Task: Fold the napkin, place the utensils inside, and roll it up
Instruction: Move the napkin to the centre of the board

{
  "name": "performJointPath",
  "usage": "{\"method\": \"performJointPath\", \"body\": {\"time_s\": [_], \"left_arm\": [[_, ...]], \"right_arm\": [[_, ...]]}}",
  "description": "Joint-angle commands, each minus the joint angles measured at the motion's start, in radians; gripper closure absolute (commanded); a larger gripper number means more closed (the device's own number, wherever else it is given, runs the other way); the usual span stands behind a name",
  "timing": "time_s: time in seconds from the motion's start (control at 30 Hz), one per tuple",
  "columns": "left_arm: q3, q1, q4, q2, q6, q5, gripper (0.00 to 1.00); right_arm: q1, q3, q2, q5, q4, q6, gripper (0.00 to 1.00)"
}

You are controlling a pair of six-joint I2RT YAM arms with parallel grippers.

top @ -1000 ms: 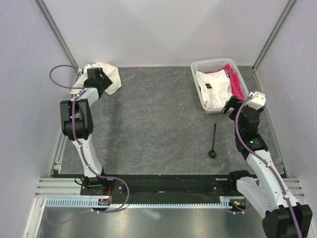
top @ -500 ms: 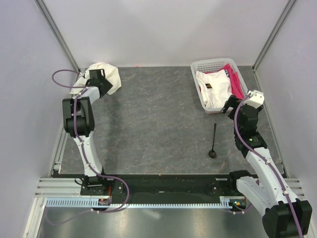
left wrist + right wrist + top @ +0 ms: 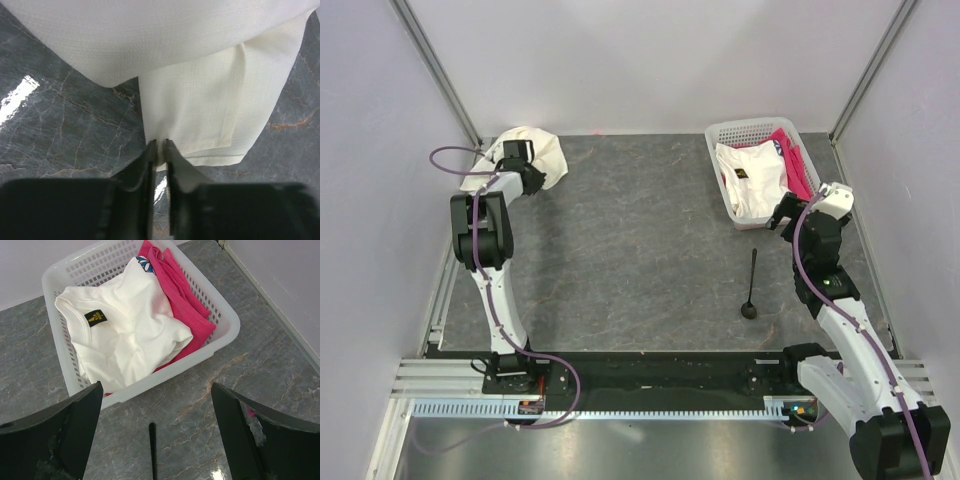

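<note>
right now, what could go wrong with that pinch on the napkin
The left claw appears to pinch the napkin only at its very edge, so the cloth may slip free when pulled. The napkin lies bunched in overlapping layers, so a pull might drag it out crumpled rather than flat.

**Setting:** robotics laboratory, enclosed test cell.

**Evidence:**
- A dark marbled tabletop (image 3: 640,230) is boxed in by plain pale panels (image 3: 650,60), which are held in aluminium corner posts (image 3: 435,70).
- The left arm (image 3: 485,260) and right arm (image 3: 840,320) are bolted to a black base plate (image 3: 650,380), which is set on slotted metal rails (image 3: 430,375).
- Purple cabling (image 3: 448,150) is left exposed.
- Household props are staged: napkin (image 3: 535,150), spoon (image 3: 752,285), laundry basket (image 3: 745,126).
</note>
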Motion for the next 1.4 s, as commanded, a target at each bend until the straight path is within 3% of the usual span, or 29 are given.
{"method": "performJointPath", "body": {"time_s": [0.0, 0.03, 0.17, 0.3, 0.37, 0.47, 0.67, 0.77, 0.8, 0.83, 0.9, 0.93, 1.03, 1.07, 1.23, 1.37], "left_arm": [[0.01, 0.007, -0.007, 0.006, -0.045, 0.048, 0.92], [-0.002, 0.006, 0.014, 0.0, -0.045, 0.062, 0.98], [-0.141, -0.004, 0.147, -0.089, -0.104, 0.114, 0.98], [-0.495, -0.072, 0.428, -0.268, -0.221, 0.146, 0.98], [-0.677, -0.141, 0.581, -0.379, -0.276, 0.122, 0.98], [-0.853, -0.288, 0.679, -0.489, -0.293, 0.046, 0.98], [-1.053, -0.629, 0.806, -0.609, -0.295, -0.079, 0.98], [-1.08, -0.761, 0.808, -0.646, -0.243, -0.041, 0.97], [-1.097, -0.767, 0.809, -0.663, -0.246, -0.029, 0.91], [-1.116, -0.767, 0.815, -0.684, -0.252, -0.018, 0.73], [-1.168, -0.764, 0.8, -0.79, -0.223, -0.027, 0.5], [-1.175, -0.764, 0.77, -0.842, -0.205, -0.042, 0.32], [-1.163, -0.751, 0.566, -1.032, -0.099, -0.119, 0.13], [-1.168, -0.735, 0.489, -1.075, -0.058, -0.131, 0.1], [-1.214, -0.457, 0.322, -1.353, 0.036, -0.108, 0.07], [-1.232, -0.285, 0.225, -1.461, 0.134, -0.165, 0.06]], "right_arm": [[0.001, 0.048, -0.009, 0.009, 0.002, 0.008, 0.02], [0.001, 0.048, -0.009, 0.009, -0.001, 0.008, 0.02], [0.002, 0.048, -0.009, 0.007, -0.007, 0.005, 0.02], [0.002, 0.055, 0.006, -0.083, 0.002, -0.021, 0.03], [0.004, 0.063, 0.023, -0.232, 0.022, -0.05, 0.05], [0.028, 0.084, 0.052, -0.366, 0.052, -0.036, 0.08], [0.234, 0.129, 0.137, -0.396, -0.003, -0.006, 0.1], [0.335, 0.127, 0.2, -0.395, -0.006, 0.042, 0.1], [0.363, 0.127, 0.218, -0.393, 0.0, 0.048, 0.11], [0.392, 0.129, 0.262, -0.372, 0.003, 0.06, 0.11], [0.464, 0.144, 0.313, -0.349, 0.002, 0.065, 0.11], [0.484, 0.153, 0.371, -0.335, 0.002, 0.07, 0.11], [0.544, 0.202, 0.492, -0.333, 0.003, 0.07, 0.11], [0.565, 0.224, 0.519, -0.324, 0.006, 0.071, 0.12], [0.579, 0.267, 0.678, -0.316, 0.026, 0.071, 0.17], [0.578, 0.314, 0.764, -0.362, 0.055, 0.076, 0.24]]}}
